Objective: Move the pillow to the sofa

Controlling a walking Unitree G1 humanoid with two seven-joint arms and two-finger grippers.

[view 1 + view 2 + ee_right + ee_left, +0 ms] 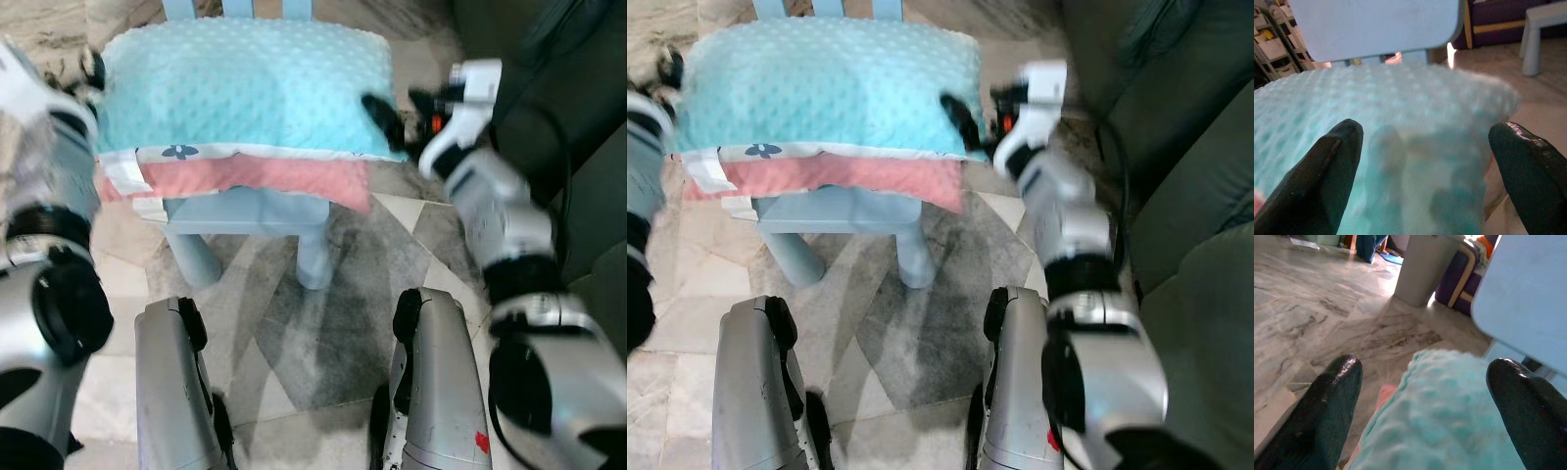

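A turquoise dotted pillow (245, 88) with a pink underside lies on a small pale blue chair (257, 210) in front of me. My left gripper (93, 74) is at the pillow's left edge. In the left wrist view its fingers (1332, 401) are wide open, with the pillow's edge (1449, 421) between them. My right gripper (399, 111) is at the pillow's right edge, open as well. In the right wrist view the pillow (1400, 147) lies between its fingers (1327, 171). Neither gripper has closed on the fabric.
A dark green sofa (1181, 147) stands along my right side, close to the right arm. The floor is marble tile (294, 343), and my two silver legs (176, 392) stand before the chair. A grey bin (1425, 269) and a purple bag (1454, 289) sit beyond the chair.
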